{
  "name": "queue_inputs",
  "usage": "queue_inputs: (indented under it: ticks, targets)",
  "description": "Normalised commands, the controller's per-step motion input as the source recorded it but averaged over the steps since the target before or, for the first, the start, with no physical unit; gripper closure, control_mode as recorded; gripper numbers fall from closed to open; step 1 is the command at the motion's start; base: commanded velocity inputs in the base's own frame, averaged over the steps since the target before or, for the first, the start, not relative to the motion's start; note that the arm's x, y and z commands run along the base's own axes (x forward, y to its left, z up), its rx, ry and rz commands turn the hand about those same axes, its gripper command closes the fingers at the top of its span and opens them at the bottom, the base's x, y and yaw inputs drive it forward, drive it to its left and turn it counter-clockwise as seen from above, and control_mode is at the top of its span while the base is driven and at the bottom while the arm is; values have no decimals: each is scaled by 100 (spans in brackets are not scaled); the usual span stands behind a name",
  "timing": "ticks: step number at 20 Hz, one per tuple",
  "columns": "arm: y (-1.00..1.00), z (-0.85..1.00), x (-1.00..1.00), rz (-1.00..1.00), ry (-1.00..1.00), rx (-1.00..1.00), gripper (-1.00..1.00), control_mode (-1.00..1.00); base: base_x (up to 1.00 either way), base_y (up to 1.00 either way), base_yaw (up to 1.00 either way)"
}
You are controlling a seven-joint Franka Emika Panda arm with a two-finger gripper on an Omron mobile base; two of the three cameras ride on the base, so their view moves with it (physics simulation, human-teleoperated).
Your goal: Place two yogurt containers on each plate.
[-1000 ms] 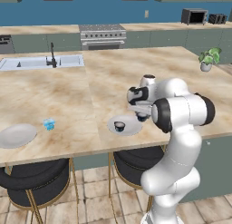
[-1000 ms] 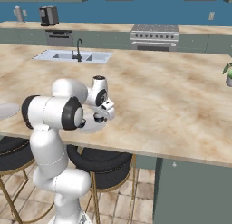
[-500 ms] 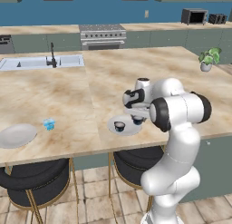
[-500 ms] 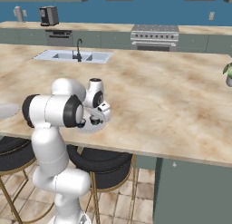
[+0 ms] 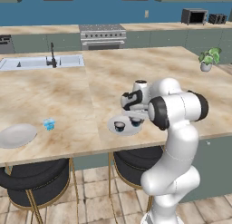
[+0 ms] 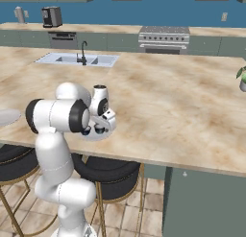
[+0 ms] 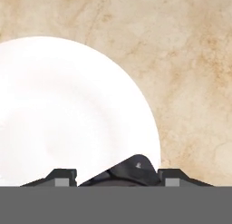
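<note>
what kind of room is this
A rendered kitchen, most likely: a stainless double sink with a dark faucet set in a long beige marble counter, a steel range and a dark microwave behind.

Two plates (image 5: 108, 125) (image 5: 17, 135); two dark yogurt cups (image 5: 119, 126) (image 5: 135, 122); one light blue cup (image 5: 49, 124).

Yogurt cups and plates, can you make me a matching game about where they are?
Things:
1. light blue cup
2. dark cup not in the gripper
3. far plate
4. sink

Places:
A. counter's left edge, nothing on it
B. back of the counter
C. on the plate under the gripper
D. on the counter beside the bare plate

Pairs: 1-D, 2-C, 3-A, 4-B
</note>
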Motion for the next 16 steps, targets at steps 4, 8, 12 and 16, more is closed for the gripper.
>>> queue_inputs:
  ticks: [4,8,12,16]
  targets:
    - [3,-21,1,0,0,0,100,-100,0,0,0]
    - [0,-14,0,0,0,0,100,-100,0,0,0]
    - [0,-1,1,0,0,0,-100,-100,0,0,0]
    - [0,0,0,0,0,0,-100,-100,0,0,0]
